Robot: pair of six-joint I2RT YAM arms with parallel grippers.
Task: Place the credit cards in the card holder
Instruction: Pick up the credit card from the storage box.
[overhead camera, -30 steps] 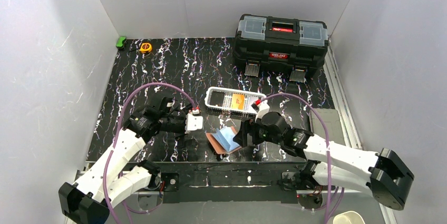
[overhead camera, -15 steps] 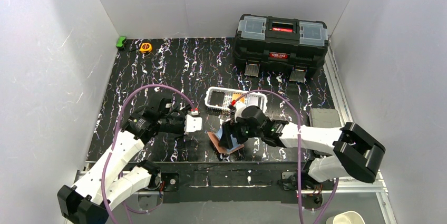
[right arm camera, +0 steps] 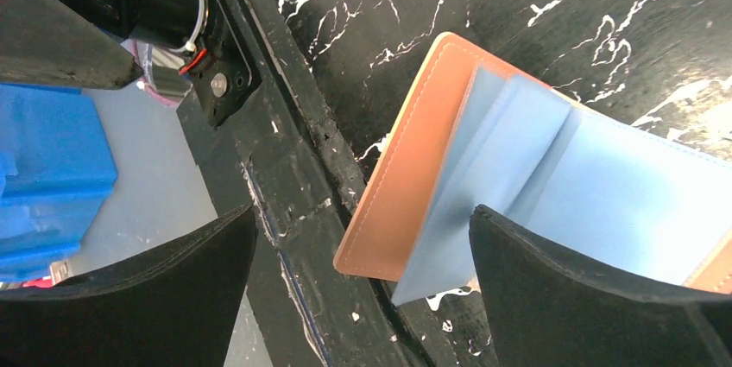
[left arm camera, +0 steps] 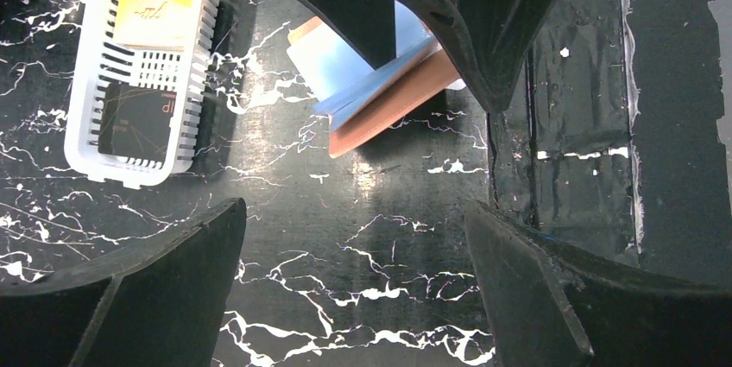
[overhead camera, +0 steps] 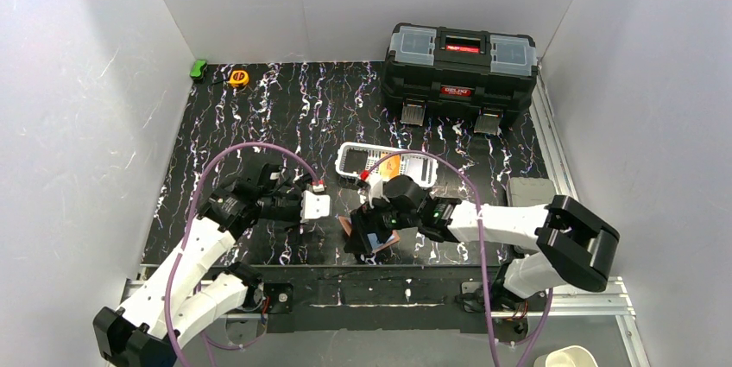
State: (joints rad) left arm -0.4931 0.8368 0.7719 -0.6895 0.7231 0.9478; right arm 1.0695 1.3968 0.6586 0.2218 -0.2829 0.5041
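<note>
- Card holder: stitched salmon leather-like cover, light-blue leaves, open.
- Slotted white basket holds orange card, black card.
- Left gripper, right gripper: spread wide, empty.

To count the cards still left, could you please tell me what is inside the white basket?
The white basket holds an orange card and a black card, both lying flat. Its far end is cut off in the left wrist view and small in the top view, so anything there is hard to make out.
</note>
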